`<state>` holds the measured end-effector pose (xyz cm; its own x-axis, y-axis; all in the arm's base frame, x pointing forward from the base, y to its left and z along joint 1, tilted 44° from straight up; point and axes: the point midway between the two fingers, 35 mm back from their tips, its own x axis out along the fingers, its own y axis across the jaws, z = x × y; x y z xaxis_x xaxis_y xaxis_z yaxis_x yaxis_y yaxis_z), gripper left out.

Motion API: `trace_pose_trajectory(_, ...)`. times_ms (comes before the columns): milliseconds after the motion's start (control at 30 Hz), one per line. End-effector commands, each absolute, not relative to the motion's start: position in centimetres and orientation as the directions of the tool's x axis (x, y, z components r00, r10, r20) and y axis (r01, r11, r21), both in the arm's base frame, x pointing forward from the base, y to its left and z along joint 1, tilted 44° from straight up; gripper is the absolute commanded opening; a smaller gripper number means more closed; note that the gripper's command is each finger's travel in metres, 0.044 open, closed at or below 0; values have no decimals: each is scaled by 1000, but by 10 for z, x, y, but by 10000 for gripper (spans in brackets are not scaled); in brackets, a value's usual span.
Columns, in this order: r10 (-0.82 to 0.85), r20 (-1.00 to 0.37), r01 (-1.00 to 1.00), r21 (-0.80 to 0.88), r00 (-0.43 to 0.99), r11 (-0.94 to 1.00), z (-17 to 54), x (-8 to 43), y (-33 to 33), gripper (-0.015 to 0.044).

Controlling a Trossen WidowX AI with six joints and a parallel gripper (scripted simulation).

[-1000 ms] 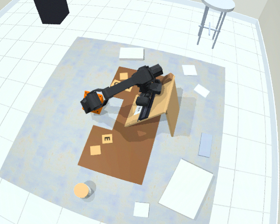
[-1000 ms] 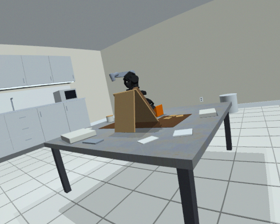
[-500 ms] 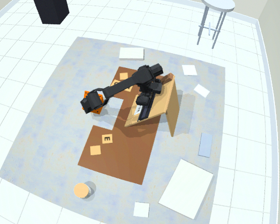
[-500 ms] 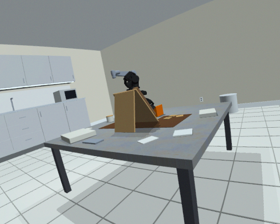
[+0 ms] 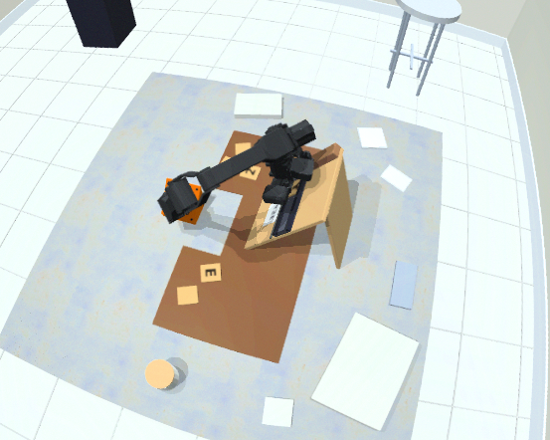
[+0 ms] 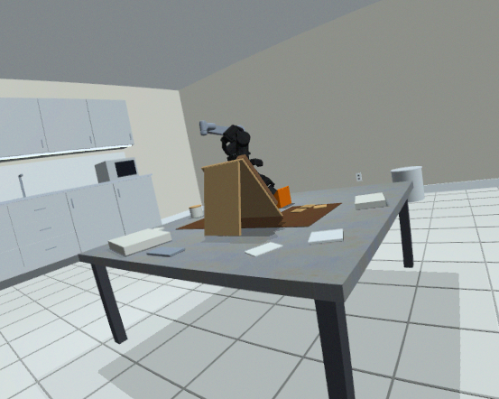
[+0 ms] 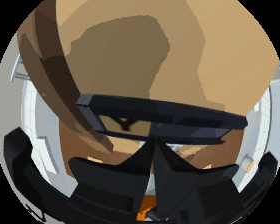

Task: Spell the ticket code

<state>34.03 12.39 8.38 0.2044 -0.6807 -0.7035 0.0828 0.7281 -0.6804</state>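
The slanted wooden board point(image 5: 314, 205) point(image 6: 223, 199) point(image 7: 231, 65) carries a dark letter rail point(image 5: 281, 226) point(image 7: 191, 115). A tile marked like a Y point(image 7: 111, 127) sits in the rail's left part in the wrist view. My gripper point(image 7: 153, 141) is shut and empty, its tips at the rail's lower edge, just right of that tile. The ticket point(image 5: 272, 214) is on the board below the rail; its print is unreadable. An E tile point(image 5: 211, 272) and a blank-faced tile point(image 5: 187, 295) lie on the brown mat point(image 5: 251, 309). A Z-like tile point(image 5: 251, 172), another blank-faced tile point(image 5: 243, 148) and a partly hidden one lie at its far end.
A white box point(image 5: 259, 105) point(image 6: 370, 201), white cards point(image 5: 372, 137) point(image 5: 396, 178) point(image 5: 277, 411), a blue pad point(image 5: 403, 285) point(image 6: 166, 251), a large white slab point(image 5: 365, 370) point(image 6: 139, 241) and a round tan-topped cup point(image 5: 159, 373) point(image 6: 195, 211) stand around the mat.
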Motion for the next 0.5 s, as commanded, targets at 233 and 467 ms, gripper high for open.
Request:
trace_pose_trajectory(233, -680, -706, 87, -678, 199, 730, 89, 328, 130, 0)
trace_pose_trajectory(467, -643, -710, -155, -697, 287, 700, 113, 318, 143, 105)
